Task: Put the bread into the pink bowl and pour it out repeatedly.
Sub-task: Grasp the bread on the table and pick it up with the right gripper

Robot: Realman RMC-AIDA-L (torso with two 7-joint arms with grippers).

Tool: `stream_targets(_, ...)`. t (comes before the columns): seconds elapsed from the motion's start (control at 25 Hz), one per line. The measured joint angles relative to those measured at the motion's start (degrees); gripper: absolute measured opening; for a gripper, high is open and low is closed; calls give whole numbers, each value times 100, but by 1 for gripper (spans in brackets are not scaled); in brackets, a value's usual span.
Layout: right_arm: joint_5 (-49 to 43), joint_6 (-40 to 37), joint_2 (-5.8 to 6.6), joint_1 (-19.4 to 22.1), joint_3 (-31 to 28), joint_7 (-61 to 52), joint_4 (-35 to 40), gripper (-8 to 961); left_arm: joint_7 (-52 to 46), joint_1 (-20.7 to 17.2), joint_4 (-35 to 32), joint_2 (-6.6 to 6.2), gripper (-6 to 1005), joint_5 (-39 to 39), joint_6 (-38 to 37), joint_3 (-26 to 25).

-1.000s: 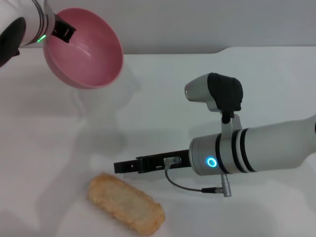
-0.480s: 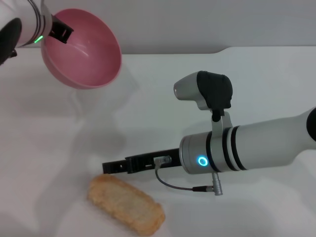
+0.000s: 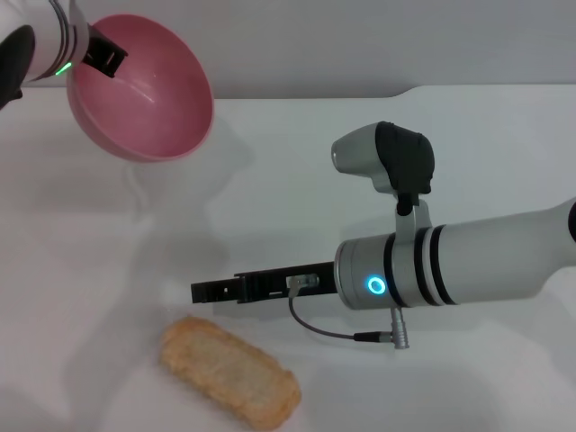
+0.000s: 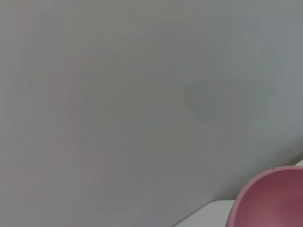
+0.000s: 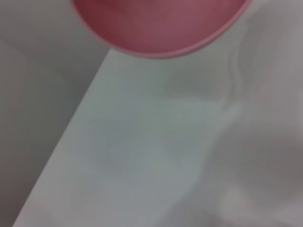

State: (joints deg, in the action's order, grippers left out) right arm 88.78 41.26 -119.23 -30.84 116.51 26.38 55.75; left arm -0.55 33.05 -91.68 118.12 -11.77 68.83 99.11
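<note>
Up at the far left of the head view, my left tool [image 3: 106,56] grips the rim of the round, deep, glossy pink plastic bowl [image 3: 144,94], its dark fingers clamped over the edge; the bowl hangs in the air, tipped so its hollow, smooth inside faces the camera, with nothing in it. My right tool [image 3: 200,291] reaches leftward low over the white table [image 3: 297,171], a slim black pair of fingers at the end of a silver arm with a glowing blue ring; they are open with nothing between them. Just below and beside their tip lies the elongated toy bread loaf [image 3: 229,371], flat pale-tan side up, grainy and matte, with an orange-brown edge, resting on the table near the front edge, not touched by the tool.

The left wrist view shows only a plain grey wall and one curved slice of the pink bowl [image 4: 272,198] in a corner; no bread, no fingers. The right wrist view shows the bowl's rim [image 5: 156,28] from underneath, above the pale table, and likewise no bread.
</note>
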Motion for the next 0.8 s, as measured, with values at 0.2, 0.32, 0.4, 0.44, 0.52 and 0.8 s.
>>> stream_targets(0.2, -14, -127, 4, -20, -17, 1, -59, 681, 65, 31, 10, 0, 48, -2, -1, 1)
stream_targets(0.32, -29, -189, 5, -80, -18, 6, -158, 680, 95, 55, 13, 0, 48, -9, 2, 6)
stream_targets(0.4, -37, -204, 5, -112, -21, 10, -221, 678, 128, 70, 5, 2, 48, -10, 27, 10)
stream_targets(0.44, -37, -209, 5, -123, -21, 11, -235, 678, 146, 80, -3, 2, 48, -10, 54, 12)
stream_targets(0.52, -32, -213, 4, -129, -5, 11, -213, 677, 157, 94, -3, 3, 49, -10, 81, 13)
stream_targets(0.8, 68, -215, -26, -136, 113, 17, -162, 672, 207, 179, 10, 10, 49, -18, 191, 20)
